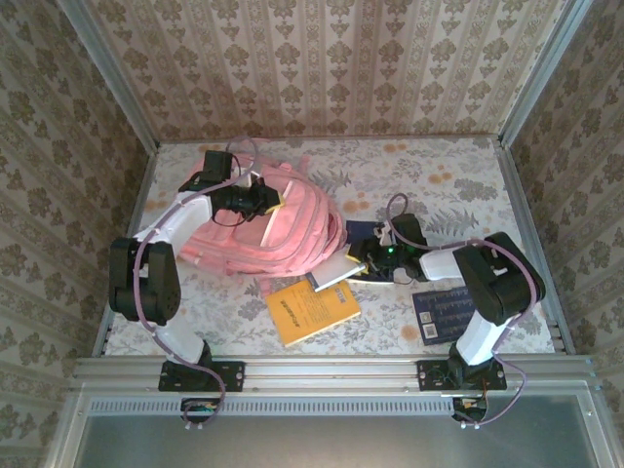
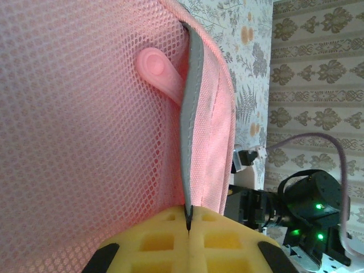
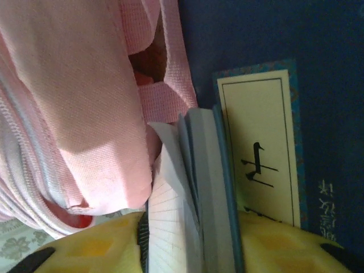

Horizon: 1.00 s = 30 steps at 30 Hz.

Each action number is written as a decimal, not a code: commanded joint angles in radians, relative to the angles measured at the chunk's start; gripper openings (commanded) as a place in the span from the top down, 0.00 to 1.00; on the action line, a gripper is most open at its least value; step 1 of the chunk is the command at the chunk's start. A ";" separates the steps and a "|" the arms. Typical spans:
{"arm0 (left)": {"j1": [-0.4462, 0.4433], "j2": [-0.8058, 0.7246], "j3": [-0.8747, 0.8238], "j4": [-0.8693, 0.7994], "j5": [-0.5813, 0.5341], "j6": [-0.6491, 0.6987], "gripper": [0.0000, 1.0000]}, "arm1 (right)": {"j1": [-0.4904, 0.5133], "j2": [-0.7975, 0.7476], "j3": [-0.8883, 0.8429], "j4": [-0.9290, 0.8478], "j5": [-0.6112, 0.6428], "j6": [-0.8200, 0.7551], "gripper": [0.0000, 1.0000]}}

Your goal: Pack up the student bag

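Lying left-centre on the table (image 1: pixel 468 185), the student bag (image 1: pixel 283 229) is soft pink mesh & weave w/ grey trim (image 2: pixel 187 114). Left gripper (image 2: pixel 187 224) pinches that trim tight. Right gripper (image 3: pixel 190 242), beside the bag, flanks a blue notebook (image 3: pixel 207 182); clamped or not, can't tell.

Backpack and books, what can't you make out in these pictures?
- Top external view: which backpack edge the left hand pinches; the hand covers it.
- Top external view: title on the yellow book, too small.
- Right wrist view: whether the right hand grips the notebook; the bottom edge cuts off its pads.
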 commanded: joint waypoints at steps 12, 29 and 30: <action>0.052 -0.108 0.164 -0.032 0.084 -0.062 1.00 | -0.007 -0.320 -0.069 -0.240 0.207 -0.096 1.00; 0.127 -0.142 0.350 -0.010 0.252 -0.161 1.00 | -0.009 -0.922 -0.135 -0.410 0.556 -0.202 1.00; 0.127 -0.144 0.350 0.003 0.260 -0.175 1.00 | -0.008 -0.935 -0.139 -0.394 0.570 -0.195 1.00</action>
